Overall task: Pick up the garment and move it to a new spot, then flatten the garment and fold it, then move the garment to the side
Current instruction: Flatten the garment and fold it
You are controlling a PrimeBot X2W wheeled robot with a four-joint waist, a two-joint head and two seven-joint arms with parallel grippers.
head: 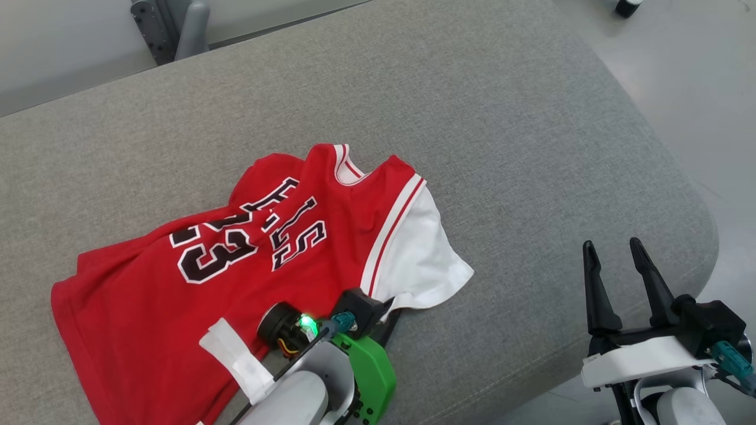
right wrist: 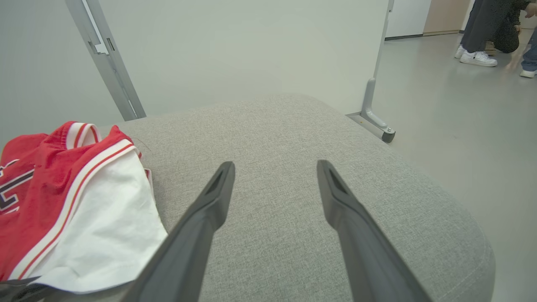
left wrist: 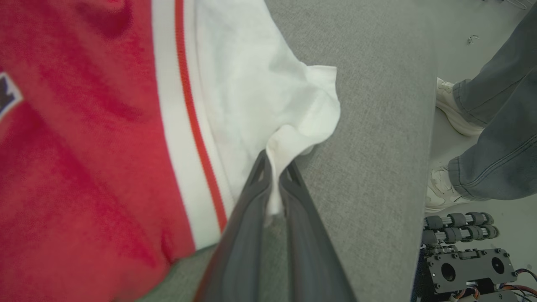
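Note:
The garment (head: pixel 254 254) is a red basketball jersey with black lettering and white sleeves, lying rumpled on the grey cushion (head: pixel 502 136). In the left wrist view my left gripper (left wrist: pixel 275 167) is shut on the hem of the white sleeve (left wrist: pixel 260 96), cloth pinched between the two dark fingers. In the head view that arm's wrist (head: pixel 331 330) sits at the jersey's near edge, with the fingers showing beyond it at the white sleeve's hem. My right gripper (head: pixel 614 248) stands open above the cushion's near right corner, apart from the jersey (right wrist: pixel 63 197), nothing between its fingers (right wrist: pixel 209 201).
The cushion's right edge (left wrist: pixel 423 167) drops to the floor, where a person's legs in jeans and white shoes (left wrist: pixel 482 126) stand beside the robot's base (left wrist: pixel 465 260). A white partition on metal legs (right wrist: pixel 373 113) stands behind the cushion. More feet (right wrist: pixel 478 56) show far off.

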